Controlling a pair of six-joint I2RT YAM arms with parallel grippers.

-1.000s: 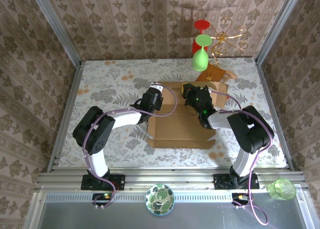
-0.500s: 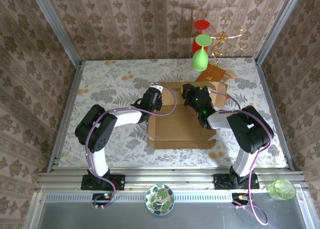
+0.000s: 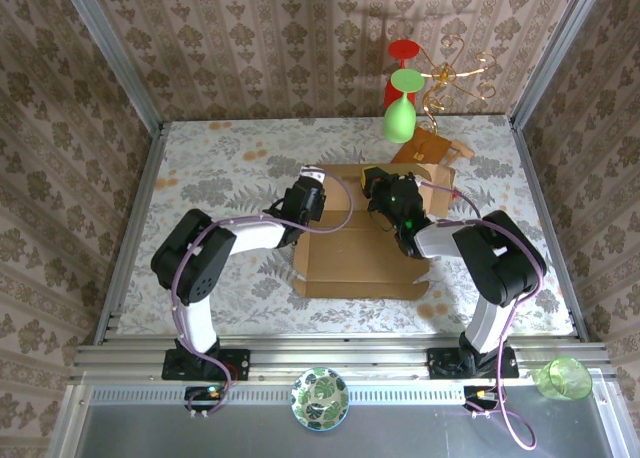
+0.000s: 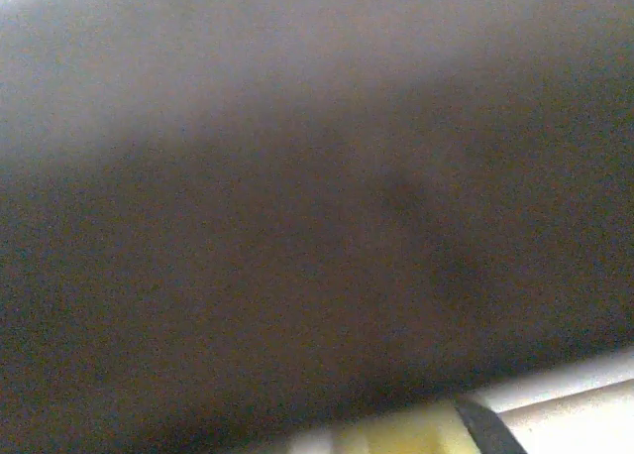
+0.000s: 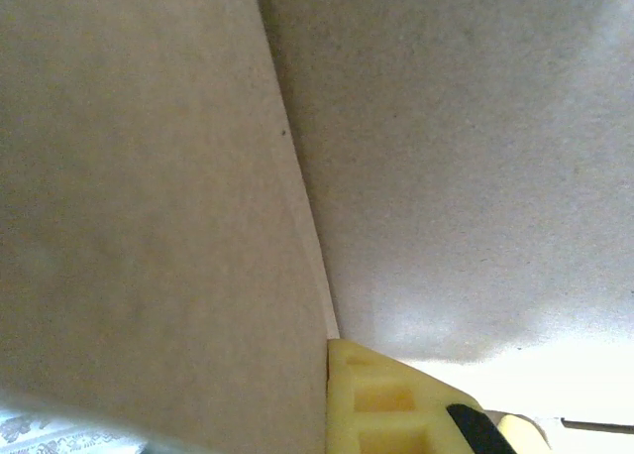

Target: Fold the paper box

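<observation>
Here's the paper box, plain tan corrugated cardboard, matte and unprinted, lying on the middle of the table with its floral cloth. It is a broad, roughly rectangular sheet with straight creases and small tabs at its left and right edges. The near panel lies flat, its long side running left to right, and a crease crosses the box the same way about halfway back. The far part points toward the back wall.

The left gripper sits at the box's far left corner, black with a white patch, its purple cable looping over the cardboard. Its jaws are clenched; whether cardboard is between them I cannot tell. Its wrist view is one soft dark-brown blur with a sliver of pale yellow finger at the bottom edge.

The right gripper is over the box's far edge, right of centre, glossy black with a green light. It is clamped tight too, and it pinches the box's cardboard edge. Up close, two smooth grey-brown panels of the box meet along a slanted edge, with a blocky yellow finger pressed right beneath that edge.

Just beyond the box's far right corner lies a smaller orange-brown flat piece. Farther behind the box, a green glass and a red glass hang upside down on a curly gold wire stand. Well in front of the box's near edge sits a round leaf-patterned bowl, and off past its near right corner a clear green cup.
</observation>
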